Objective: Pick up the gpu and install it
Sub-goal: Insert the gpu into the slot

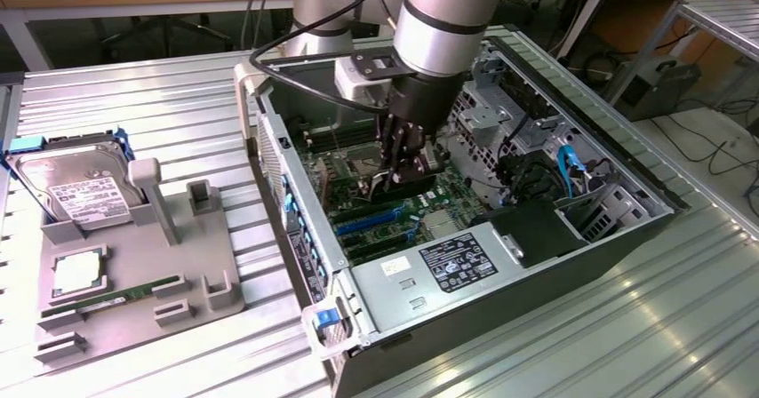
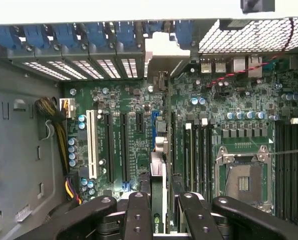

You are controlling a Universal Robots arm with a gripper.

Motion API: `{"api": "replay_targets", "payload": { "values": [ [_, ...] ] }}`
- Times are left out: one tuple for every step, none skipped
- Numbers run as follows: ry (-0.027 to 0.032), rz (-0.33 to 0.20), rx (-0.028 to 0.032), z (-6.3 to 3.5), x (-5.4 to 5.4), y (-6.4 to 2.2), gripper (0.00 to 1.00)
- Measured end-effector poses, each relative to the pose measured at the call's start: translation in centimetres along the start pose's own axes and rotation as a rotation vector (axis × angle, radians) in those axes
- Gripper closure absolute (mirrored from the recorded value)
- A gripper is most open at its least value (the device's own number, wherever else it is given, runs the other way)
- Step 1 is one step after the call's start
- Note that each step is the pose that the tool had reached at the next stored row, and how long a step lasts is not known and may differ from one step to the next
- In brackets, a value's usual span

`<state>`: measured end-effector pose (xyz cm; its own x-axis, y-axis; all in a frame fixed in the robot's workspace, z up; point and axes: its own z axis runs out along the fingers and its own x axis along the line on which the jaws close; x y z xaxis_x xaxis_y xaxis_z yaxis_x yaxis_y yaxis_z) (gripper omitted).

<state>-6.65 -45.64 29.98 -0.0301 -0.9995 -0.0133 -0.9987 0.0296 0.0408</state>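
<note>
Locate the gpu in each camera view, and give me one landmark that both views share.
Exterior view: the gpu is held edge-on in the gripper, inside the open computer case, just above the motherboard.
Wrist view: it runs from between the gripper fingers toward the rear slot brackets.
Shared landmark: the empty CPU socket.

No wording can be made out on the hard drive's white label (image 1: 95, 204) or the power supply's label (image 1: 458, 262).

exterior view: high, angled down, well back from the open computer case (image 1: 475, 238) | wrist view: close above the motherboard (image 2: 138, 130) inside that case, facing down | shared: motherboard (image 1: 392, 211), gripper (image 1: 397, 171)
</note>
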Motion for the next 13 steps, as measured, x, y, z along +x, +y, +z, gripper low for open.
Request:
{"api": "replay_targets", "payload": {
  "values": [
    [0.0001, -0.001, 0.0000, 0.05, 0.0, 0.12, 0.74],
    [0.0001, -0.002, 0.0000, 0.10, 0.1, 0.22, 0.74],
    [0.0003, -0.003, -0.0001, 0.16, 0.1, 0.27, 0.74],
    [0.0004, -0.006, -0.0001, 0.25, 0.1, 0.28, 0.74],
    [0.0006, -0.008, -0.0002, 0.32, 0.1, 0.29, 0.74],
    [0.0010, -0.011, -0.0002, 0.39, 0.2, 0.31, 0.74],
    [0.0016, -0.014, -0.0002, 0.46, 0.2, 0.33, 0.74],
    [0.0021, -0.016, -0.0003, 0.53, 0.2, 0.35, 0.74],
    [0.0022, -0.018, -0.0003, 0.64, 0.2, 0.38, 0.74],
    [0.0022, -0.018, -0.0003, 0.76, 0.2, 0.43, 0.74],
    [0.0022, -0.019, -0.0002, 0.91, 0.2, 0.51, 0.74],
    [0.0022, -0.019, 0.0002, 1.17, 0.2, 0.65, 0.74],
    [0.0022, -0.019, 0.0005, 1.32, 0.2, 0.72, 0.74]
  ]
}}
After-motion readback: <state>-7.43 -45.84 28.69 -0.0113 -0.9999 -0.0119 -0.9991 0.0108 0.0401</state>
